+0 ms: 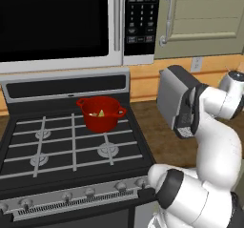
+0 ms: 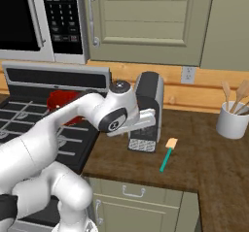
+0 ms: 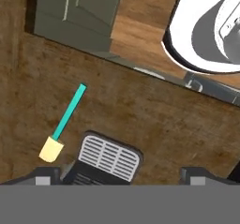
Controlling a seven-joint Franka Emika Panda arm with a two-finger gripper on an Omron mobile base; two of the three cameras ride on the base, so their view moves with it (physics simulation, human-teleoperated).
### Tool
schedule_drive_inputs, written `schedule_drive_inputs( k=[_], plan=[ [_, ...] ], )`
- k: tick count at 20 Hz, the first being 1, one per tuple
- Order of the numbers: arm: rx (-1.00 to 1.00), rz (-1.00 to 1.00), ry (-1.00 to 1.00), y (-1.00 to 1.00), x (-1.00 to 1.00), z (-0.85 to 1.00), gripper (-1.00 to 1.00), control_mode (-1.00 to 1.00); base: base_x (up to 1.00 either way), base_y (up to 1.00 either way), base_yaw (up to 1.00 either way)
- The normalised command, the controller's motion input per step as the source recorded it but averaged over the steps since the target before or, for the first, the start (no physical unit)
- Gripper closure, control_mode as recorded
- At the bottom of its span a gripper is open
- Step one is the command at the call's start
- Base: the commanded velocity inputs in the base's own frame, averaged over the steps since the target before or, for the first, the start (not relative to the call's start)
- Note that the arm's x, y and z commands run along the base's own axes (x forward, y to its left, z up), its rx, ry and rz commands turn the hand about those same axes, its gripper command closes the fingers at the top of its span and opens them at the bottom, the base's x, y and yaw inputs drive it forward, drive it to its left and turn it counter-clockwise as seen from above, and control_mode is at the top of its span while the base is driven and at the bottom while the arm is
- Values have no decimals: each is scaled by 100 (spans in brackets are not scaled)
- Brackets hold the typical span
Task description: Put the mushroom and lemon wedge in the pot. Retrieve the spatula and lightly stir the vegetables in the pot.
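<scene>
A black gas stove (image 1: 71,146) with pale grates and a row of front knobs stands under a microwave (image 1: 71,22) with a dark door and a keypad. To its right runs a dark wooden counter (image 2: 204,153) backed by a light wood wall with a white outlet (image 2: 187,74). Olive-green cabinets (image 2: 146,17) with metal handles hang above, and matching cabinet fronts (image 2: 136,207) sit below the counter

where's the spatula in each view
Left base view: the spatula is not in it.
Right base view: spatula lies right of centre on the wooden counter, beside the grey appliance.
Hand view: it lies at left, head lowest.
Shared landmark: the appliance's ribbed base.
</scene>
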Motion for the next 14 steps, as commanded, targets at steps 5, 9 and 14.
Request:
schedule_drive_inputs(
  k=[5,9,14],
  plan=[
    [22,-50,-1,-42,0,-46,-100,-100,0,0,0],
    [8,-34,-13,0,2,-63,-100,-100,0,0,0],
    [2,-30,-14,0,7,-66,-100,-100,0,0,0]
  ],
)
